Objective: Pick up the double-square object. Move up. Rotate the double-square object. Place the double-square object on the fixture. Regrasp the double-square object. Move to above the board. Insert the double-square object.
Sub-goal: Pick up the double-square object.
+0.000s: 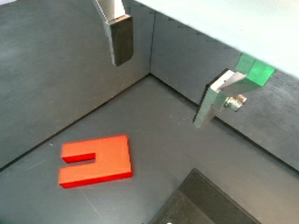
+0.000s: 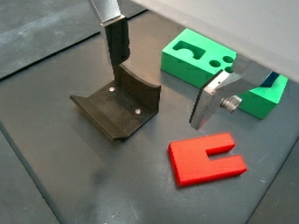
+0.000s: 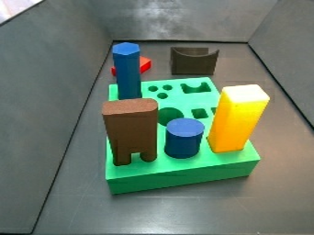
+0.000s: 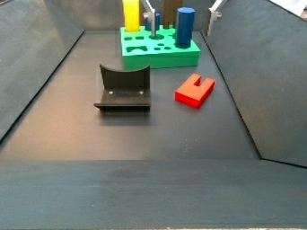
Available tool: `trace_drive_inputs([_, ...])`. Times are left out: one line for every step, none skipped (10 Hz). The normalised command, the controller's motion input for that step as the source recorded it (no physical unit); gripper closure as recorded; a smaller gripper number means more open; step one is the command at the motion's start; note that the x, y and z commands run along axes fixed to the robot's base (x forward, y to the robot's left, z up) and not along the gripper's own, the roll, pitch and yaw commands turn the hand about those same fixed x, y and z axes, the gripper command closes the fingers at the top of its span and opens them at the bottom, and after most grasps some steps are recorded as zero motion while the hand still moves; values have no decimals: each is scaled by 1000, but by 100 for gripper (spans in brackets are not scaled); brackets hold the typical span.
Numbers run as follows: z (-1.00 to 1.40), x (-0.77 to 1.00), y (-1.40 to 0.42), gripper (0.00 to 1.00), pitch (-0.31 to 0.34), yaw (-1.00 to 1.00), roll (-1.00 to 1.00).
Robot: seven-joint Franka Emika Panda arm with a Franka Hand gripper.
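1. I judged the task barely begun: the red double-square object (image 2: 207, 161) lay flat on the dark floor, ungrasped, so pickup, rotation, placing, regrasp and insertion were all left.
2. The end effector (image 2: 163, 74) was wide open and empty; its two silver fingers (image 2: 115, 42) stood well apart in both wrist views with nothing between them.
3. In a side view only the finger tips showed, high up near the board end of the enclosure, so I took the end effector to hover well above the floor.
4. The double-square object (image 4: 193, 90) lay just beside the fixture (image 4: 121, 89), not touching it.
5. In a wrist view the red piece (image 1: 96, 161) sat off to one side of the fingers, not under the gap, so the end effector needed to shift over and drop before closing.
6. The fixture (image 2: 118, 107) was bare, its notched top empty.
7. The board (image 3: 181, 138) already carried a yellow block (image 3: 238, 117), a blue hexagonal column (image 3: 127, 72), a brown arch block (image 3: 128, 131) and a short blue cylinder (image 3: 185, 138).
8. Which open hole fits the red piece I could not tell.
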Motion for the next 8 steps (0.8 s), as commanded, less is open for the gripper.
trace_drive_inputs([-117, -334, -11, 0, -43, -14, 51])
trace_drive_inputs([-663, -283, -283, 0, 14, -466, 171])
trace_drive_inputs([-734, -226, -334, 0, 4, -651, 154])
trace_drive_inputs([-869, -77, -374, 0, 0, -717, 109])
trace_drive_inputs([-914, 0, -389, 0, 0, -766, 119])
trace_drive_inputs([-854, 0, -303, 0, -13, -731, 164])
trace_drive_inputs([-846, 0, -103, 0, -23, -569, 209])
trace_drive_inputs([-817, 0, 0, 0, -11, -391, 247])
